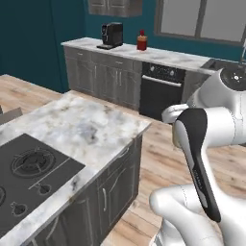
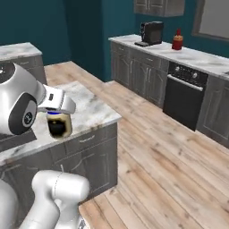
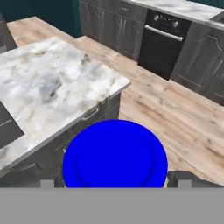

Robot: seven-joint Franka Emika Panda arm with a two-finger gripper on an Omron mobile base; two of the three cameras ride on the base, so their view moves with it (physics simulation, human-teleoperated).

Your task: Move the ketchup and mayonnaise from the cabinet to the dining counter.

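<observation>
My claw [image 3: 114, 183] is clamped wide around the mayonnaise jar [image 2: 59, 125], its blue lid [image 3: 114, 156] just in front of my camera. I hold it in the air near the right end of the marble dining counter [image 1: 91, 127], above the wooden floor [image 3: 175, 118].

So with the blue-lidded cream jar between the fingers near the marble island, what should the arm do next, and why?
Probably carry the squat cream mayonnaise jar with the round blue lid over the white-grey marble dining counter and lower it. The two-finger gripper holds the jar short of the counter's near edge, not yet resting on it, and bare marble lies beside the black cooktop.
</observation>
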